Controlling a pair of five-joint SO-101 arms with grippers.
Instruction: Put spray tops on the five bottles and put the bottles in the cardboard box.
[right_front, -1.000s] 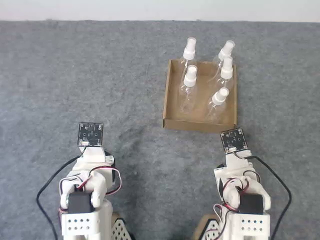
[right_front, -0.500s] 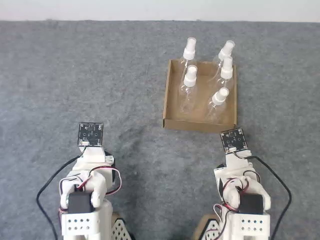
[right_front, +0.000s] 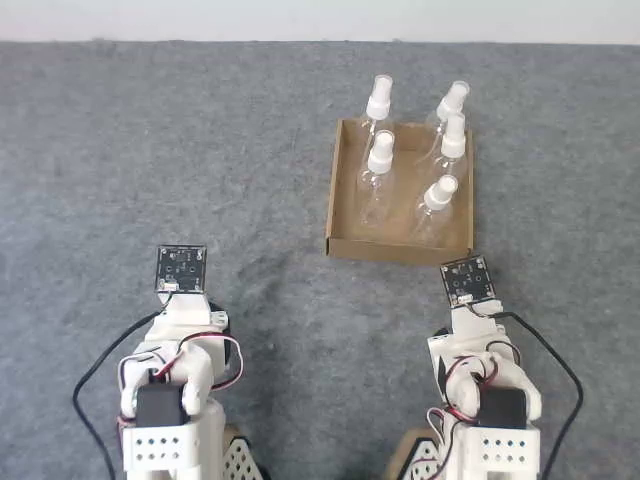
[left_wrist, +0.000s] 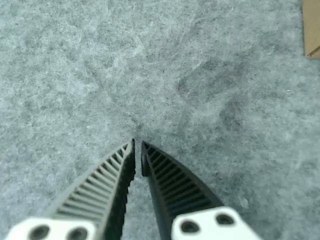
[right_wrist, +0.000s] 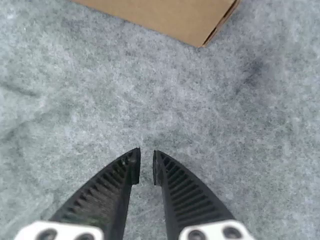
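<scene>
Several clear bottles, each with a white spray top, stand upright in the cardboard box (right_front: 398, 250) at the back right, for example one bottle (right_front: 380, 160) near its left wall and another (right_front: 438, 198) at its front right. Both arms are drawn back at the near edge. My left gripper (left_wrist: 137, 144) hangs shut over bare carpet with nothing between its fingers. My right gripper (right_wrist: 146, 154) is also shut and holds nothing, just short of the box's near corner (right_wrist: 165, 15).
Grey carpet (right_front: 200, 150) covers the whole table. The box's corner (left_wrist: 312, 30) shows far off in the left wrist view. The left arm's wrist board (right_front: 181, 270) and the right arm's (right_front: 468, 280) sit above the arm bases.
</scene>
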